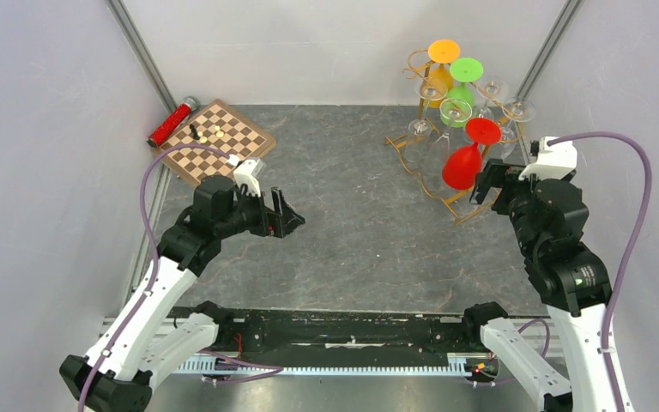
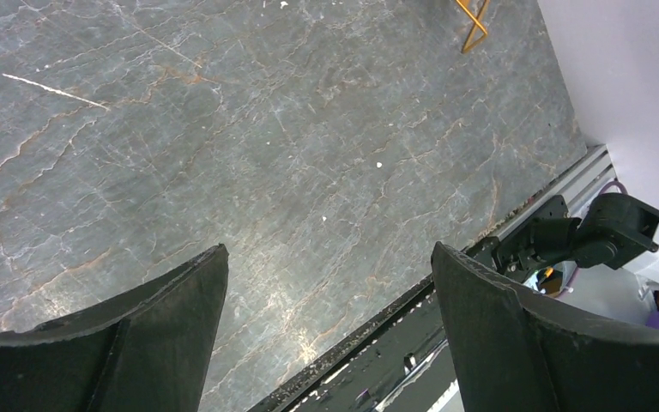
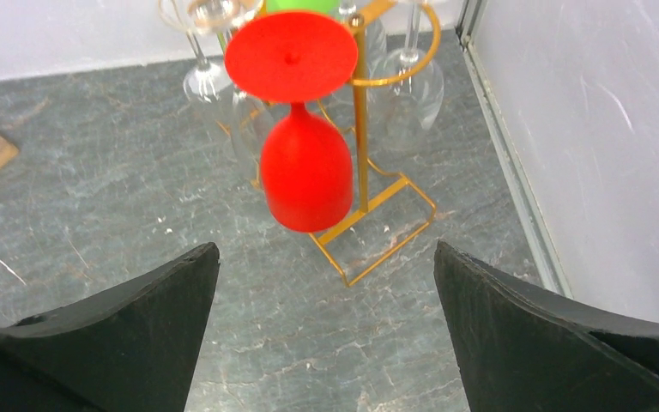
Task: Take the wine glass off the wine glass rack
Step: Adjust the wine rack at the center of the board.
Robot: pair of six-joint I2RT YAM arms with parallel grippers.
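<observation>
The gold wire wine glass rack [image 1: 421, 168] stands at the back right of the table. Several glasses hang upside down on its hooks: a red wine glass [image 1: 465, 163] nearest the front, a green one [image 1: 461, 90], an orange one [image 1: 439, 69] and several clear ones [image 1: 515, 112]. In the right wrist view the red glass [image 3: 305, 176] hangs beside the rack's post [image 3: 360, 129], just ahead of my open, empty right gripper [image 3: 322, 257]. My right gripper [image 1: 486, 182] sits close to the red glass's right side. My left gripper [image 1: 285, 216] is open and empty over the table's left middle, shown also in the left wrist view [image 2: 326, 257].
A wooden chessboard [image 1: 215, 140] with a few pieces lies at the back left, with a red cylinder [image 1: 172, 122] beside it. Grey walls close in the table on the left, back and right. The table's near edge rail [image 2: 515, 232] shows in the left wrist view.
</observation>
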